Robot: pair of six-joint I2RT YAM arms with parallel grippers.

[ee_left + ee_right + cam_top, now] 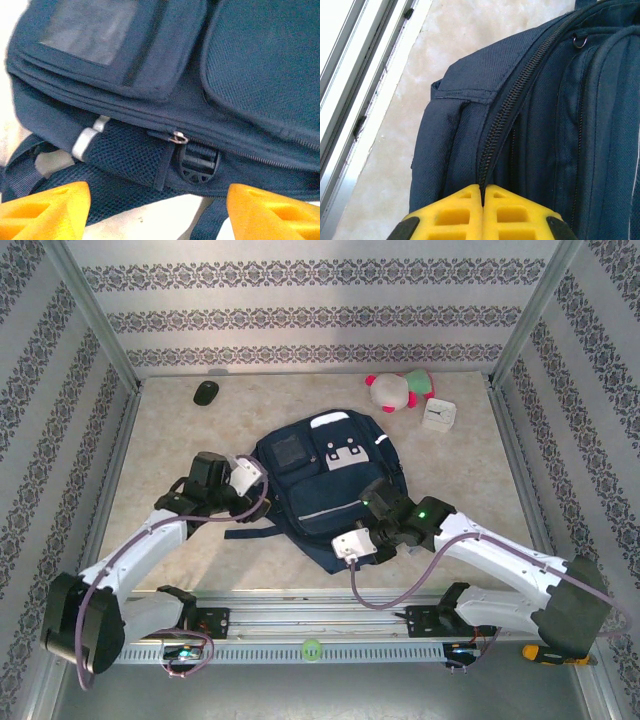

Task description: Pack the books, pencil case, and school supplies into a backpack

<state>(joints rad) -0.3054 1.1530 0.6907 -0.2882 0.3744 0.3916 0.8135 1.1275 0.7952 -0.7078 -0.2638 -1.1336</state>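
In the overhead view, the backpack is seen lying flat at the middle of the table, front side up. The left gripper is set against the backpack's left edge, and the right gripper is placed at its near corner. Their jaws cannot be made out from here. A mouse, a plush toy and a clock are left at the far edge.

In the left wrist view, the left gripper is shown open, its two orange fingers spread wide with nothing held between them. Just beyond them the side of the backpack is seen, with a zipper pull, a black buckle below it and mesh padding to the left.

In the right wrist view, the right gripper is shown closed, its yellow fingers pressed together. The backpack's zipper is seen running straight down into the seam between them. Whether anything is pinched there cannot be told. A metal ring is visible on a pocket at upper right.
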